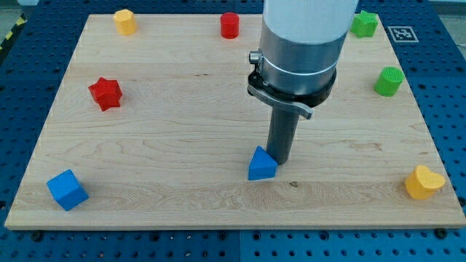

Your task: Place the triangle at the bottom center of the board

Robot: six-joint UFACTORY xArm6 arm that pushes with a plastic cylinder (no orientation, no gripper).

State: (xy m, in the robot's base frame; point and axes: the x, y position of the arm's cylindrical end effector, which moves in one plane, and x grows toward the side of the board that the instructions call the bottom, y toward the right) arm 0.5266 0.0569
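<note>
The blue triangle (261, 164) lies on the wooden board (182, 109), near the bottom edge and a little right of centre. My tip (279, 161) touches the triangle's upper right side. The dark rod rises from there into the grey arm body, which covers part of the board's top right.
A red star (105, 93) sits at the left. A blue cube (67, 190) is at the bottom left. A yellow block (124, 21) and a red cylinder (230, 25) stand along the top. Green blocks (365, 23) (389, 81) are at the right. A yellow block (424, 182) is at the bottom right.
</note>
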